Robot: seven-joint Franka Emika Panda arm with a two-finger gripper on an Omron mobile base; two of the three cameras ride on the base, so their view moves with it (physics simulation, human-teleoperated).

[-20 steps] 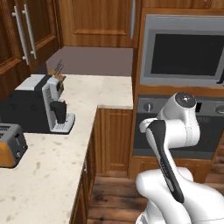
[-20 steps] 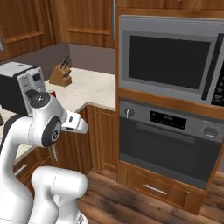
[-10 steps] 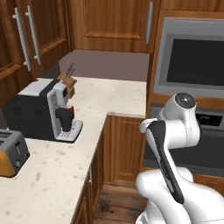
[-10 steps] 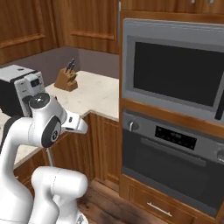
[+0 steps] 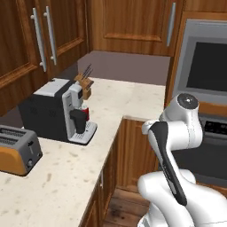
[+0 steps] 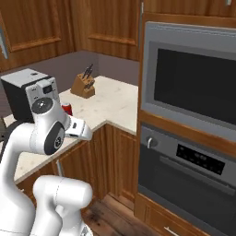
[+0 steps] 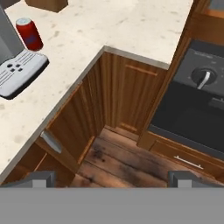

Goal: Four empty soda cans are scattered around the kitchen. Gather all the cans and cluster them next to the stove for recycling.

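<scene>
One red soda can [image 7: 29, 34] with a silvery top stands upright on the pale stone counter [image 7: 131, 26], next to the coffee machine's drip tray [image 7: 19, 72]. The same can [image 5: 85, 113] peeks out beside the coffee machine in the left base view, and I find this can [image 6: 67, 109] just past my arm's shoulder in the right base view. My gripper [image 7: 111, 180] hangs open over the wooden floor in front of the corner cabinets, well short of the can, with nothing between its fingers. The stove is out of view.
A black and silver coffee machine [image 5: 62, 111], an orange toaster [image 5: 15, 150] and a knife block [image 5: 84, 86] stand on the counter. A built-in oven [image 6: 193, 161] with a microwave [image 6: 193, 87] above it fills the wall to the right. Wooden cabinets [image 7: 105, 100] run below the counter.
The whole picture has shifted in both base views, so the base has driven: counter and oven now look nearer. The arm keeps its pose and the jaws stay open.
</scene>
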